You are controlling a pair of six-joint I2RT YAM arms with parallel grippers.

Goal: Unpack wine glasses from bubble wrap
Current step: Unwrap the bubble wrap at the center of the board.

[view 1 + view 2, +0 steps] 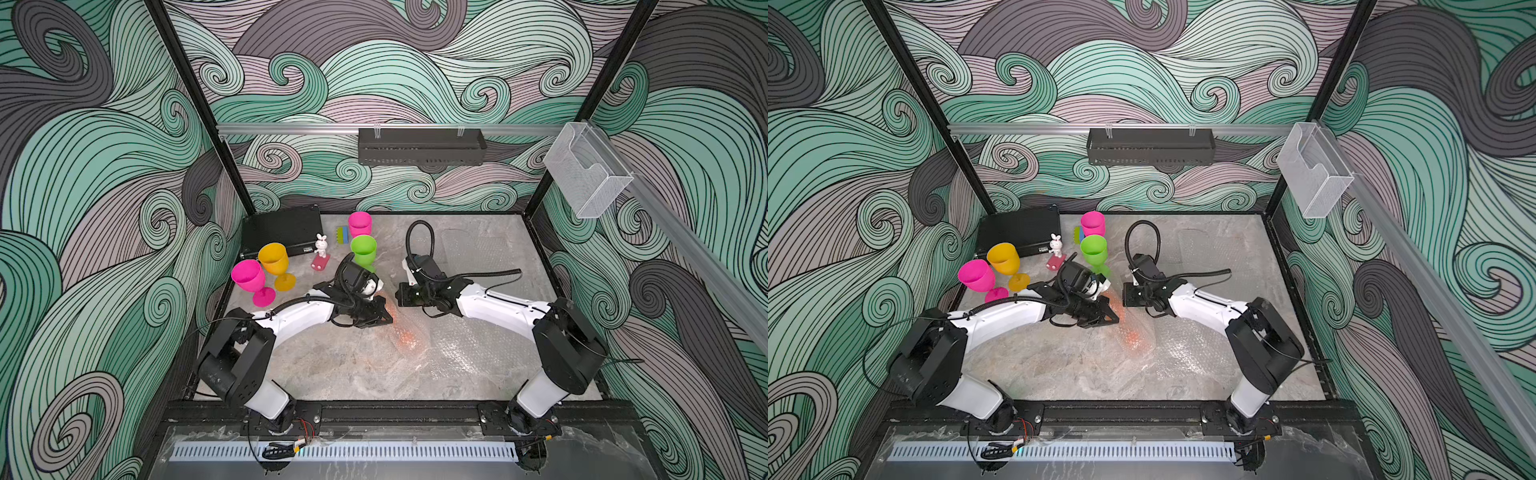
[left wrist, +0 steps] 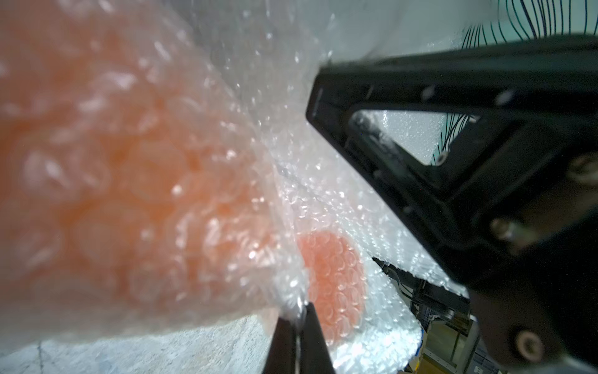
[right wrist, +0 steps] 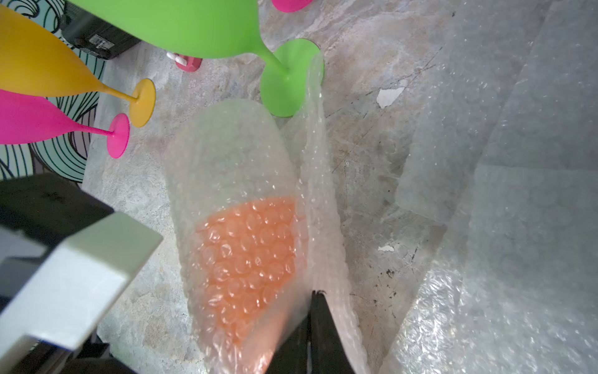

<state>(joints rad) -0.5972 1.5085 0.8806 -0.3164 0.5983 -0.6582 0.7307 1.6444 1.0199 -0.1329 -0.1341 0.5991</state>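
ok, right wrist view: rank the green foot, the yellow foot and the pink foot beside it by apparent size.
Largest: green foot, clearly, though it is also nearest the camera.
Then: yellow foot and pink foot, which look nearly alike. Yellow is marginally bigger, too close to rank.

robot lab cell, alu frame rail [image 1: 291, 128], printed swirl walls [image 1: 395, 62], l arm [image 1: 299, 318], r arm [image 1: 498, 305]

Swirl-patterned walls [image 1: 83, 166]; grey marbled tabletop [image 1: 332, 374]
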